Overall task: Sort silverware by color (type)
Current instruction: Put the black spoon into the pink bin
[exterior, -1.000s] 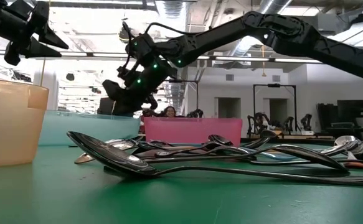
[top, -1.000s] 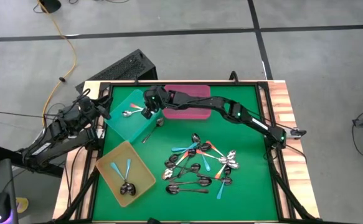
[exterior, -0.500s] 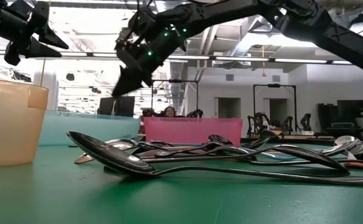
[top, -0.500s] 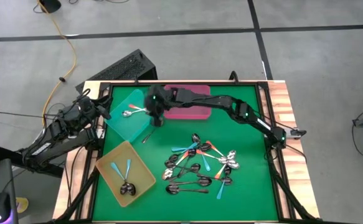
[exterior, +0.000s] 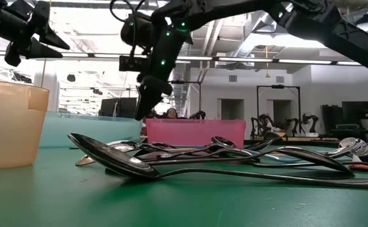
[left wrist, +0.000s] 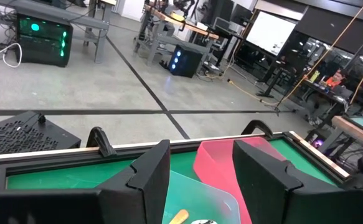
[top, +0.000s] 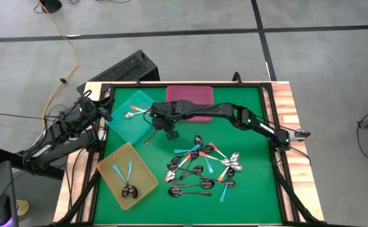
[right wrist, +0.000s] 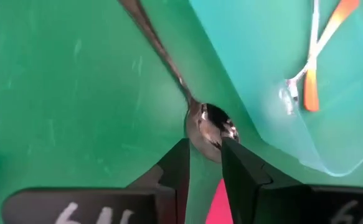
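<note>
Nearest, at the left: yellow tray (top: 108, 165) holding light-blue-handled spoons (top: 125, 170) and dark metal bowls.

Right of it, on the green counter (top: 253, 132): unsorted pile of spoons (top: 202, 167), with light-blue, orange-red and all-dark handles tangled together and filling the foreground of the low view.

Farther in: a lone all-metal spoon (top: 152, 134) lying on the counter just beside the near edge of the teal tray (top: 124, 126).

Right gripper (top: 170, 131), moved within the last second from above the teal tray to the near side of it and now poised directly over this lone spoon. Fingers narrowly apart and clamped on nothing. In the right wrist view, fingertips framing the spoon's bowl (right wrist: 211, 127), with contact not discernible.

Inside the teal tray: two crossed orange-red-handled spoons (top: 135, 113), lying free.

Meaning for the task, as a judgement: orange-red spoon delivered and let go, one more piece sorted, and attention turned to the stray metal spoon as the probable next pick. Bulk of the pile yet to be sorted.

Farthest: pink tray (top: 190, 94), with no spoon visible in it.

At the far left edge of the counter: left gripper (top: 106, 115), waiting, with fingers apart and nothing between them in the left wrist view.
</note>
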